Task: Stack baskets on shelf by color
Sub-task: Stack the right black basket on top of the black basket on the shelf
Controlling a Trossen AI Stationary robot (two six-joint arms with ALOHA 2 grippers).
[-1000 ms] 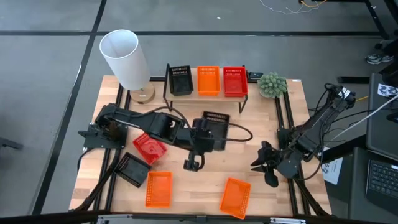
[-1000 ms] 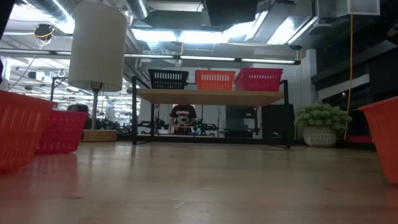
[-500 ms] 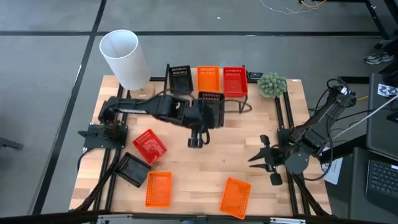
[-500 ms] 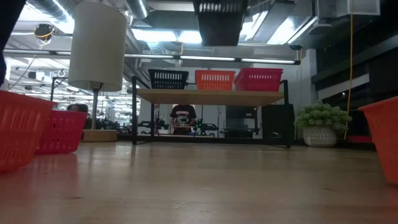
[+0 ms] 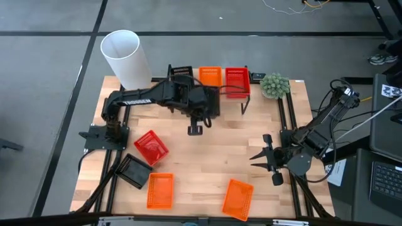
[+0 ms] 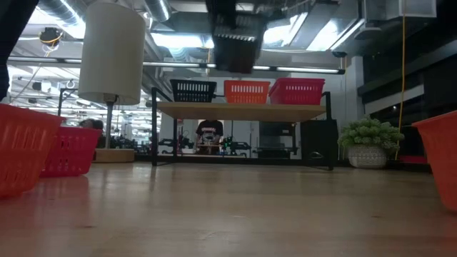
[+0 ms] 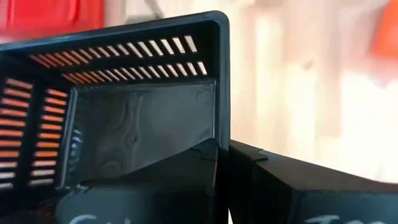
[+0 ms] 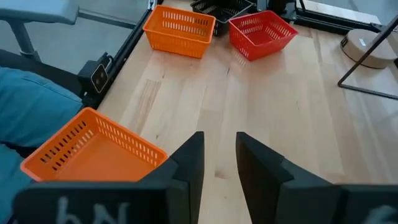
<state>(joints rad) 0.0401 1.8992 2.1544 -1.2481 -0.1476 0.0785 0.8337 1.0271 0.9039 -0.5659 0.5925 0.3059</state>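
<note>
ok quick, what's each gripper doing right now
left gripper: closed on a black basket, carried near the shelf.
right gripper: fingers apart, holding nothing.

This looks like a robotics lab inside a large open workspace. The wooden table [image 5: 207, 157] stands on grey floor, with cables and a laptop [image 5: 384, 179] at one side. Across the table, the low view shows exposed ceiling ducts [image 6: 64, 11], strip lights and rows of cluttered workbenches, where a person [image 6: 208, 134] seems to sit, though too far off to be sure.
</note>
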